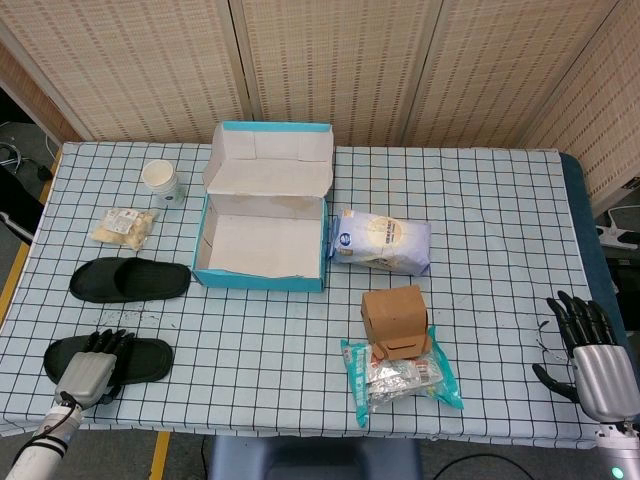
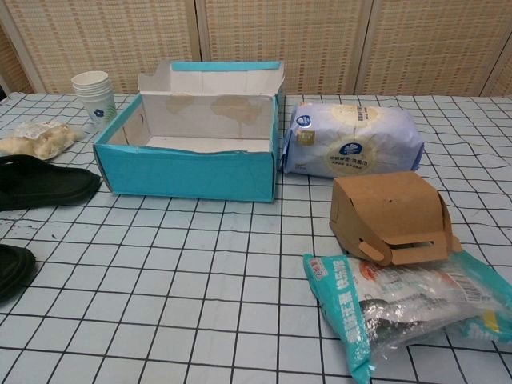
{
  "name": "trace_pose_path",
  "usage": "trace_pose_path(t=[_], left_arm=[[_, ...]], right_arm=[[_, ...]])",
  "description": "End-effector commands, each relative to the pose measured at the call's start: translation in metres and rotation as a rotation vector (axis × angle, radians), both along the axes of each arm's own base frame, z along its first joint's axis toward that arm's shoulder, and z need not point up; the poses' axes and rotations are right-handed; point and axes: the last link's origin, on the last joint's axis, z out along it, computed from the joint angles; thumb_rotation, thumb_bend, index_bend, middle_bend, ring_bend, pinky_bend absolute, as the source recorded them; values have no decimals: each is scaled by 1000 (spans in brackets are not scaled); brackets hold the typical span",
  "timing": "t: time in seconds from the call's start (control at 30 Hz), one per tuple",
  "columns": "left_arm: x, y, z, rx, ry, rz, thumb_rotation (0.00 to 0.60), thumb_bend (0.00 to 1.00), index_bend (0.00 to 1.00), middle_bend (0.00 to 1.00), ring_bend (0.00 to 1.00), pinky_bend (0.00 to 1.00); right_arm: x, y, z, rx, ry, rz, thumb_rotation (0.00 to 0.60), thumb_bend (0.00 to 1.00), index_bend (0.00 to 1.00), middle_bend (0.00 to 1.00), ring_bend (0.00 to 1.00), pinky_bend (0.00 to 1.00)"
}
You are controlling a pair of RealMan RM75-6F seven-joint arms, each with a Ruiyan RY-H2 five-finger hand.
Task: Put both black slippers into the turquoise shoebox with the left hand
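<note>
Two black slippers lie on the checked cloth at the left. The far slipper (image 1: pixel 130 280) (image 2: pixel 44 182) is just left of the turquoise shoebox (image 1: pixel 262 276) (image 2: pixel 188 172), which stands open and empty with its lid upright. The near slipper (image 1: pixel 145 358) lies by the table's front edge; only its tip (image 2: pixel 12 270) shows in the chest view. My left hand (image 1: pixel 90 368) rests over the near slipper's left half, with its dark fingers (image 1: pixel 108 343) stretched across it. The slipper is flat on the cloth. At the table's right front corner, my right hand (image 1: pixel 590 350) holds nothing and its fingers are spread.
A paper cup stack (image 1: pixel 162 180) and a snack bag (image 1: pixel 125 228) sit behind the slippers. A white-blue pack (image 1: pixel 382 242), a brown cardboard box (image 1: pixel 395 320) and a turquoise foil bag (image 1: pixel 402 378) lie right of the shoebox. The table's front edge is near my left hand.
</note>
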Motion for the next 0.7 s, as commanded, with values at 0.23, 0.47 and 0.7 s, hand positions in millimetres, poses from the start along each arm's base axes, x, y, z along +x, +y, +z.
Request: trace_pose_path(t=[0.23, 0.47, 0.7], left_arm=[[-2, -1, 0, 33, -13, -13, 600, 490, 377, 412, 355, 445], [5, -2, 3, 69, -35, -71, 600, 583, 513, 555, 491, 576], [11, -5, 10, 104, -39, -127, 600, 650, 567, 606, 539, 625]], right_arm=[[0, 0, -1, 6, 0, -4, 600, 81, 0, 0, 0, 0], [0, 0, -2, 7, -1, -8, 600, 80, 0, 0, 0, 0], [0, 1, -1, 8, -3, -6, 600, 81, 0, 0, 0, 0]])
